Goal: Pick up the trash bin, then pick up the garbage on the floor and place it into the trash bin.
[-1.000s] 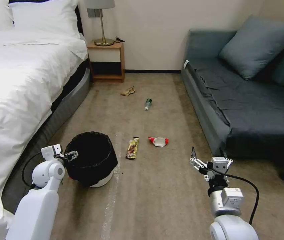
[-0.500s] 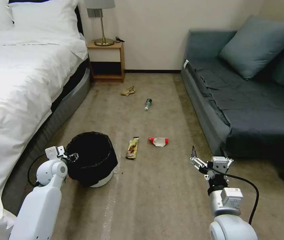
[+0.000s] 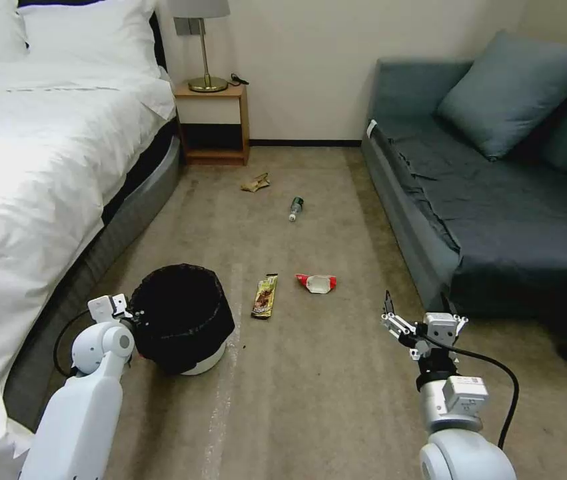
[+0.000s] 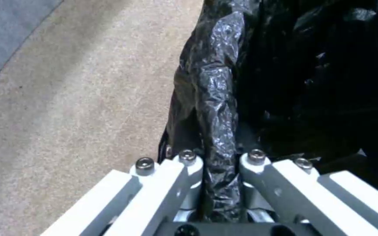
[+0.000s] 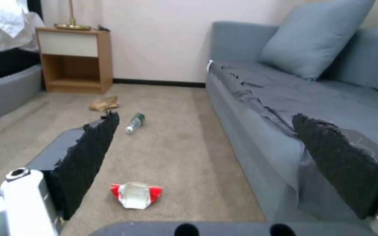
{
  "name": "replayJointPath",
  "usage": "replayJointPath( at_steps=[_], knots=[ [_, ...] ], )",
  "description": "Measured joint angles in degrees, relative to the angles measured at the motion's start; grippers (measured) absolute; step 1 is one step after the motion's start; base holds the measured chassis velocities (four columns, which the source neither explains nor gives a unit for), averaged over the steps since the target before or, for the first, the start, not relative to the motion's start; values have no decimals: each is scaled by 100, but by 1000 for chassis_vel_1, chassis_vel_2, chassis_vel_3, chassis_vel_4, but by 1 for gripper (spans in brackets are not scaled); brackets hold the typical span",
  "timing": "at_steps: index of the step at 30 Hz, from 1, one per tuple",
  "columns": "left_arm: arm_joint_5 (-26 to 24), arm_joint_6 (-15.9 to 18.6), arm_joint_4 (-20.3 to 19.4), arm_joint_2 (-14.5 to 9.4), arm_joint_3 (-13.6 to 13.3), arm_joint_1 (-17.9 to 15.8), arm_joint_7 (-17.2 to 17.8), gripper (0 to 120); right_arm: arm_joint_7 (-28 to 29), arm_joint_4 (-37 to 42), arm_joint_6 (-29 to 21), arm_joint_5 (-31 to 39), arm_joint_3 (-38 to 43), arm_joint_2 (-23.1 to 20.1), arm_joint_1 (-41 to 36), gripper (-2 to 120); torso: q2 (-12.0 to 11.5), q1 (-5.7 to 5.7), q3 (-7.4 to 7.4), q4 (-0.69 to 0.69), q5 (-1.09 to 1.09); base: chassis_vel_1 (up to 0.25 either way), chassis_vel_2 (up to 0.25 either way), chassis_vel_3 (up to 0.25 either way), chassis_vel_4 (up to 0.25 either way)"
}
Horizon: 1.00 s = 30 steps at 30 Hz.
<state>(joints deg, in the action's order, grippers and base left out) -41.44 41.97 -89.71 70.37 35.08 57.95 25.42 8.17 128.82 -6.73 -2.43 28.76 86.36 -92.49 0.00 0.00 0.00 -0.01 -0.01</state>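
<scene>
Four litter items are lying on the carpet between the bed [image 3: 36, 167] and the sofa [image 3: 496, 193]: a brown-gold snack wrapper [image 3: 265, 296] just beside the trash bin [image 3: 180, 318], a red-and-white packet [image 3: 316, 283] a little to its right, a small green-labelled bottle [image 3: 295, 208] farther off, and a tan paper scrap [image 3: 256, 183] near the nightstand [image 3: 213, 123]. The trash bin is standing on the floor close to the bed, its black liner draping over the rim. The left gripper [image 4: 217, 177] is sitting at the bin's left edge, its fingers [image 4: 184, 170] pinching the liner-covered rim between them. The right gripper [image 3: 418, 313] is hovering above the carpet near the sofa's front, its padded fingers [image 5: 88, 154] spread wide apart and holding nothing.
</scene>
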Motion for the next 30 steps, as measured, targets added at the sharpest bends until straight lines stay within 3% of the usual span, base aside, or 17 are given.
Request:
replayJointPath(
  at_steps=[8, 12, 19, 25, 30],
  knots=[
    [-40, 25, -282, 31, 212, 166, 54, 4, 54, -19, 163, 176, -24, -54, 30, 100, 0, 0, 1, 0, -2, 0, 0, 0, 0],
    [35, 8, -747, 31, 399, 319, 88, 3, 37, -11, 350, 365, -7, -68, 38, 100, 0, 0, 1, 2, -1, 0, 0, 0, 0],
    [840, -154, -1915, 78, 735, 669, -96, 3, 50, -107, 864, 568, 30, -163, 25, 100, 0, 0, 0, 1, 2, 0, 0, 0, 0],
    [1240, -219, -2410, 204, 954, 921, -237, 3, -135, -232, 1180, 594, -28, -310, -20, 100, 0, 0, 0, 1, 1, 0, 0, 0, 0],
    [1312, -231, -2565, 232, 1047, 1022, -277, 3, -252, -364, 1345, 543, -132, -320, -31, 100, 0, 0, 0, 2, 0, 0, 0, 0, 0]
  ],
)
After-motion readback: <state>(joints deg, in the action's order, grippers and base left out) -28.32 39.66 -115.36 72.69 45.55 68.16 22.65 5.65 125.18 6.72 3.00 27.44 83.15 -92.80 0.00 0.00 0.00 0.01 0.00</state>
